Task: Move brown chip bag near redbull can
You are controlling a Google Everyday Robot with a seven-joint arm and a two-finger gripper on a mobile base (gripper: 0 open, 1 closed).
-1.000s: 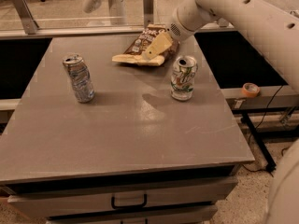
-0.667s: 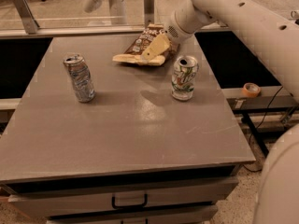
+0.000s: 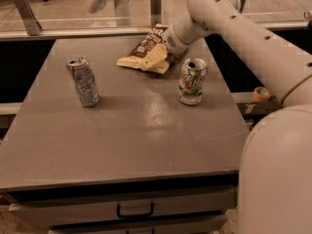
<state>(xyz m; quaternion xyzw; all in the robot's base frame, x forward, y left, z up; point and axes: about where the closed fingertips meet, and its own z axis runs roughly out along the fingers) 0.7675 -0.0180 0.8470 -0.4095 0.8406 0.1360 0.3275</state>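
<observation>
table (image 3: 146,145) — grey top, carrying three items.
bag (image 3: 146,56) — brown and cream, crinkled. It lies at the far side, right of centre, with its long axis running from far right to near left and the cream end pointing near-left.
pincer (image 3: 165,47) — at the bag's far-right end, on an arm reaching in from the right. It is hidden against the folds, so wide, narrow or gripping cannot be told.
redbull can (image 3: 84,82) — slim, dented, upright, well apart to the bag's near-left.
green-white can (image 3: 191,81) — upright, just near-right of the bag.
Judged travel: leftward and nearer, away from the pincer's side.
</observation>
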